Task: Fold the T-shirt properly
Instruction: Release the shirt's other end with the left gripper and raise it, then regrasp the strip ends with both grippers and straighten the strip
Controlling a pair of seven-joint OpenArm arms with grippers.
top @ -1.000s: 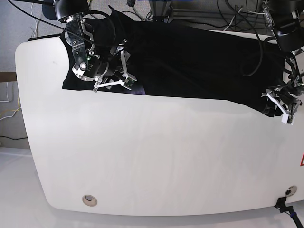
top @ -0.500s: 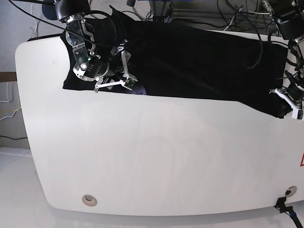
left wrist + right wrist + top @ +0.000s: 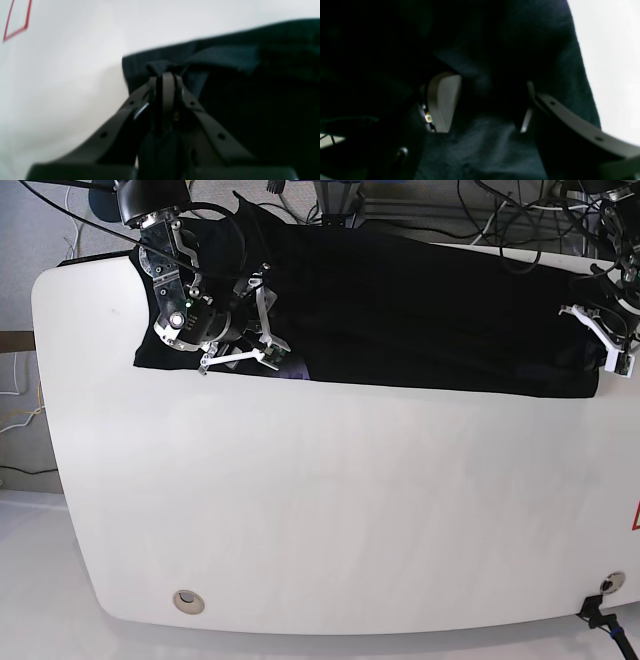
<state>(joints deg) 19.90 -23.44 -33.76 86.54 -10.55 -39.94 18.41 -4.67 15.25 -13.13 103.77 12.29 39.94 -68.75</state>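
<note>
While spread flat w/ long axis running 9-to-3 across the far half of the table (image 3: 320, 500), lies mostly smooth: T-shirt (image 3: 420, 310), black, near hem edge about straight, one end bunched at 9 o'clock.

Re L gripper (image 3: 612, 345): sits at the 3 o'clock end of the cloth, jaws clenched. On wrist view, pinches a small puckered nub of fabric right at the tips, L gripper (image 3: 165, 77), w/ the T-shirt (image 3: 250, 75) corner edge just beyond and bare table toward 9 o'clock of that view.

Re R gripper (image 3: 250, 330): sits at the 9 o'clock end, over the cloth, jaws apart. On wrist view, straddles dark fabric, R gripper (image 3: 487, 100), fingers (image 3: 443, 100) spread w/ T-shirt (image 3: 482, 150) beneath and between. Cannot tell whether pressing the cloth down or just hovering; nothing visibly pinched.

Key relation, as judged: bulk of shirt lies toward 9 o'clock from L gripper, along the long axis, so any fold from that end probably has to carry the held corner over toward the middle or pull toward 6 o'clock. Nearer arm for that corner: L, already on it. Risk: thin pinch near the edge, could slip.

Containers: none in view. Also seen: cables (image 3: 500, 210) at 12 o'clock, round hole (image 3: 188, 601) near 7 o'clock.
</note>
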